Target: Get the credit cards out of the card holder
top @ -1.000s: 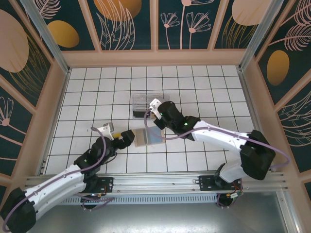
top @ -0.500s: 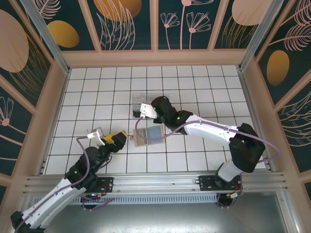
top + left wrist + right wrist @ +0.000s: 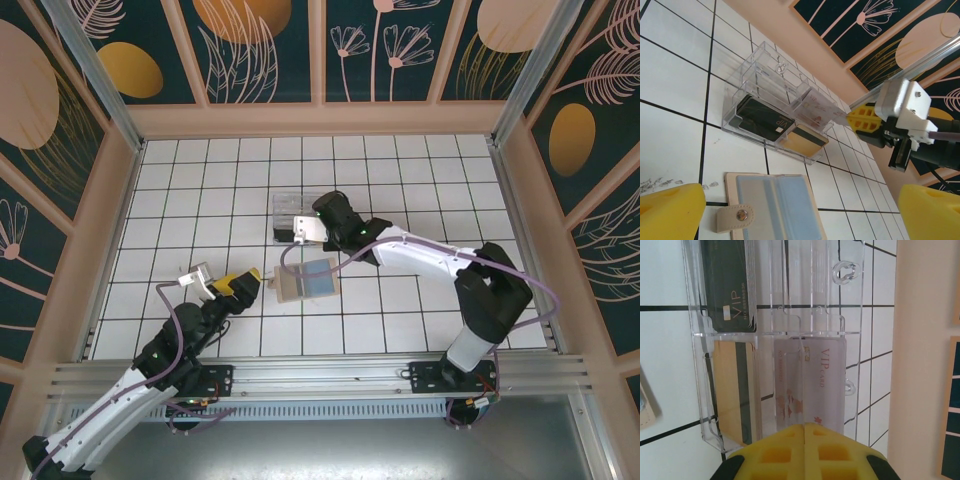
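- Right gripper [image 3: 805, 428] has its yellow fingertips pressed flat together, and between them sits the near edge of the pale VIP card [image 3: 812, 385], whitish with pink marks.
- That card lies partly inside one compartment of the clear box [image 3: 812, 295], with its held end reaching out of the box's open side to the fingertips.
- Two neighbours share the box. A black card stack [image 3: 727, 285] sits in the compartment diagonally across from the pale card's.
- A gold card [image 3: 732, 390] with a dark stripe lies right beside the pale one, a clear divider between them.
- Over to the left gripper [image 3: 243, 288]: jaws spread wide, yellow fingers [image 3: 670, 212] far apart with nothing between them, and it hovers well above the white tiled table [image 3: 180, 200].
- The card holder [image 3: 775, 205] lies open and flat on the tiles, just to the near side of the clear box and not touching it.
- Its blue-grey lining faces up inside a tan border, and a tan snap tab [image 3: 735, 218] sticks out on the side toward the left gripper.
- From the overhead camera, the card holder is between the two grippers: the left one is just beside its tab edge, the right one beyond its far edge at the box.
- Whether any cards are tucked in the lining pockets I cannot tell from here.
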Robot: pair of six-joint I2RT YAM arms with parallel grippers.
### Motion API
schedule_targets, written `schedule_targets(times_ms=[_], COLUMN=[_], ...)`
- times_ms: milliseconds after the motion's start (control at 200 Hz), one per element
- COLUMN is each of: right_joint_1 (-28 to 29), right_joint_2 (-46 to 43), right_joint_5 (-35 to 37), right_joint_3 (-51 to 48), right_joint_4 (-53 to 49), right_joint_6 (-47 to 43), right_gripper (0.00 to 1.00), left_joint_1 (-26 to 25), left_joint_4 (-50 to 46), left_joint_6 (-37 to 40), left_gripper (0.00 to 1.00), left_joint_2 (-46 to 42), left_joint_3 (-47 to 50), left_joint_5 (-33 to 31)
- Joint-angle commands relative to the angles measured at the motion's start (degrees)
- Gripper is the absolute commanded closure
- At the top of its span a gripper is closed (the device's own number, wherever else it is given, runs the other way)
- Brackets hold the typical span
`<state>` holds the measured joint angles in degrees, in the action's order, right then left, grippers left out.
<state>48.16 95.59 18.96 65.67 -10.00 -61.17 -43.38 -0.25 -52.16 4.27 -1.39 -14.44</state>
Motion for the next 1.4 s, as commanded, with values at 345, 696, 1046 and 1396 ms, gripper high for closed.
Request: schedule_targets(times_ms=[345, 696, 1046, 1396], right_joint_1=[-2.8, -3.2, -3.5, -4.1], right_joint_2=[4.4, 6.7, 7.7, 11.1], right_joint_5=[-2.0, -2.3, 0.8, 6.6], right_joint_3=[4.6, 4.5, 6.1, 9.5], right_joint_4=[0.8, 1.0, 3.7, 8.9], right_joint_6=[-0.4, 0.7, 1.6, 2.5], right_gripper=[1.0, 1.0, 0.83, 0.71], left_joint_1=[0.4, 0.4, 0.4, 0.4], left_joint_4=[-4.6, -4.8, -4.8, -4.9], left_joint_6=[-0.1, -0.3, -0.3, -0.4], left_gripper=[0.01, 0.01, 0.01, 0.01], left_joint_2=[-0.1, -0.1, -0.1, -0.1], left_joint_3=[1.9, 2.1, 2.1, 2.2], left_joint_5=[-0.6, -0.6, -0.3, 0.1])
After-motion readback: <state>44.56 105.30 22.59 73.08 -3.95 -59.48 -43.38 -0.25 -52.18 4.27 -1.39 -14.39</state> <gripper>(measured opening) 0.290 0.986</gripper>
